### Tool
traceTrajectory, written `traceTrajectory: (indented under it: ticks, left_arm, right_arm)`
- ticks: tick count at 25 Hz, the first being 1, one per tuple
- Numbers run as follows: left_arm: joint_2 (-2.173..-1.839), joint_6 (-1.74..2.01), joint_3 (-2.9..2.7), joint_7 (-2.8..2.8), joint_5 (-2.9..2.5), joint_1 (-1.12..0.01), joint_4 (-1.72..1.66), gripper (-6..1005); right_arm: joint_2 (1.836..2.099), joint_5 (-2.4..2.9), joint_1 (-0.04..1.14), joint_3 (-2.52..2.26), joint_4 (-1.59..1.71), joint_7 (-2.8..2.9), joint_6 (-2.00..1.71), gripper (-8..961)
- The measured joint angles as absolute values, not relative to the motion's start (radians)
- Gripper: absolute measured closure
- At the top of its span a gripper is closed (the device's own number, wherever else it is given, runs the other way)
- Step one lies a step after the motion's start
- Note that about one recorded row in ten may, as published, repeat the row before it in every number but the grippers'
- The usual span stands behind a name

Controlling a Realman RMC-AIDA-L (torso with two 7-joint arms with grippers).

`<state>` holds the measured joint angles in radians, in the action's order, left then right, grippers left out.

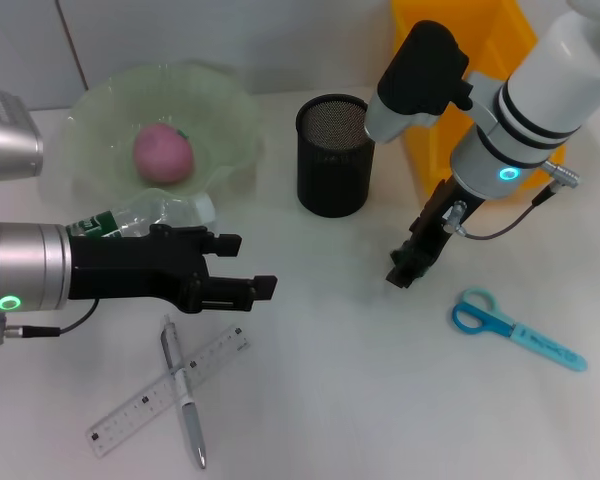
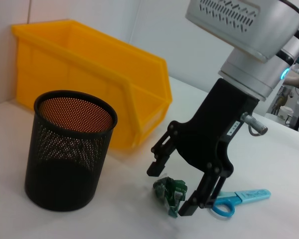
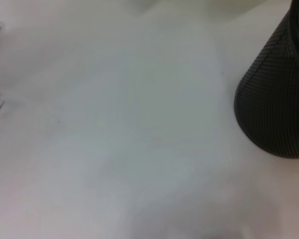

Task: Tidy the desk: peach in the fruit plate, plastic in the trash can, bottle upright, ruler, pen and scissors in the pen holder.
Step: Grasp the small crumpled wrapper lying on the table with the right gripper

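Note:
A pink peach (image 1: 162,152) lies in the pale green fruit plate (image 1: 90,115). The clear bottle (image 1: 150,215) lies on its side by the plate, just behind my left gripper (image 1: 245,265), which is open and holds nothing. Crumpled green plastic (image 2: 173,191) sits on the table between the spread fingers of my right gripper (image 2: 170,190), which is open; in the head view this gripper (image 1: 408,265) hides the plastic. The ruler (image 1: 140,405) and pen (image 1: 183,390) lie crossed at the front left. Blue scissors (image 1: 515,328) lie at the right. The black mesh pen holder (image 1: 333,155) stands upright.
A yellow bin (image 1: 460,60) stands at the back right, to the right of the pen holder (image 2: 70,149) and next to my right arm. In the right wrist view the pen holder (image 3: 276,99) is close by, on bare white table.

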<state>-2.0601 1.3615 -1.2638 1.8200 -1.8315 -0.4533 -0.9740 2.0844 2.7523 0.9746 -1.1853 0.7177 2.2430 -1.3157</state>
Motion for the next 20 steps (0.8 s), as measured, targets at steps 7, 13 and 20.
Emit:
traceTrajectory:
  ticks: [7,13,20]
  left_arm:
    - [-2.060,1.362,-1.261,1.819,-1.832,-0.452,-0.974,186]
    - [-2.059,1.362,-1.258,1.818,-1.832,-0.451,-0.975,186]
    - [-2.059,1.363,-1.258,1.818,-1.832,-0.451,-0.975,186]
  right_arm:
    - [2.085,2.752,0.977,-1.205,0.703,2.243,-1.296,229]
    - [2.086,2.752,0.977,-1.209,0.701,2.245,-1.276,231]
    - [2.086,2.752,0.975,-1.209,0.701,2.245,-1.277,322]
